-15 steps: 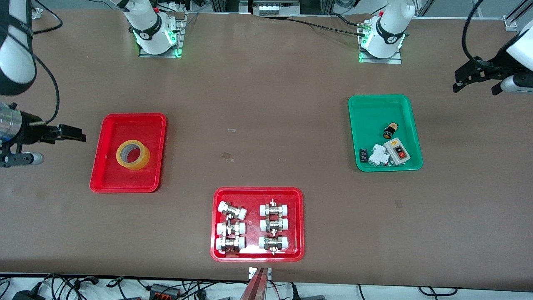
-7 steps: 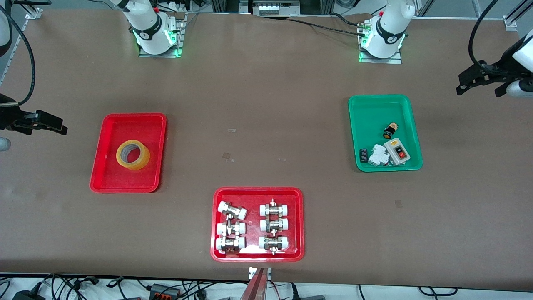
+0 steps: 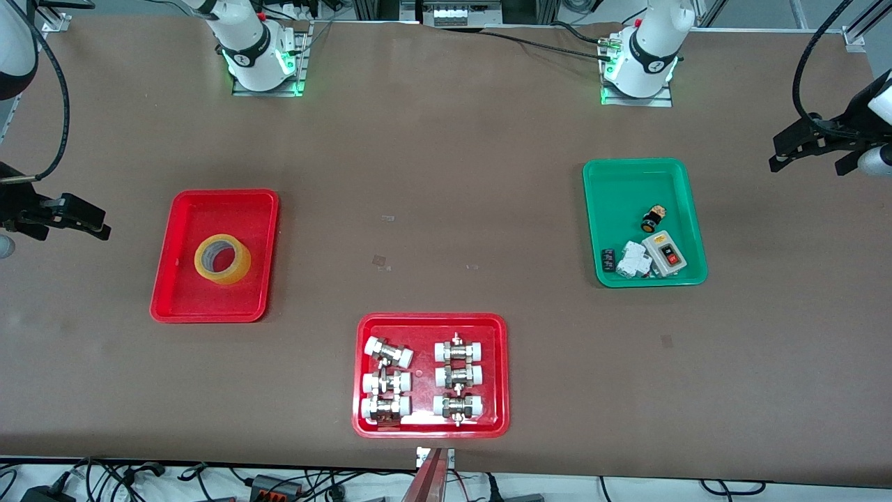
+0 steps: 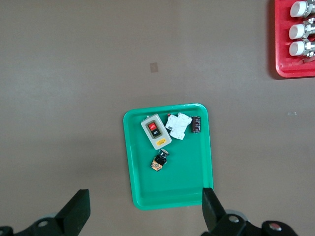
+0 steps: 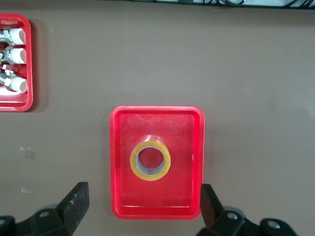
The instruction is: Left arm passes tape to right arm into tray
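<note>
Tape (image 3: 222,259) sits flat, hole up, inside the plain red tray (image 3: 182,307) at the right arm's end of the table, resting on the tray floor about mid-tray, clear of the rim. So judging by how things lie, the drop-off looks done & what's left is parking the arms cleanly

Right gripper (image 3: 70,215) is up in the air over bare table by the table's edge at its own end, well apart from the tray, fingers spread wide w/ nothing between them; its wrist view looks straight down on tape & tray. Left gripper (image 3: 815,143) is over bare table at its end, near the green tray (image 3: 686,174) of switches & small parts, fingers also spread, empty

To do this step well: keep both grippers high, no dip toward the trays, esp. the right one, since a low sweep could clip the rim & shift the tape. Cables hang by both wrists, so go slow enough not to snag. The red tray of pipe fittings (image 3: 362,376), nearest the front camera, stays out of it
</note>
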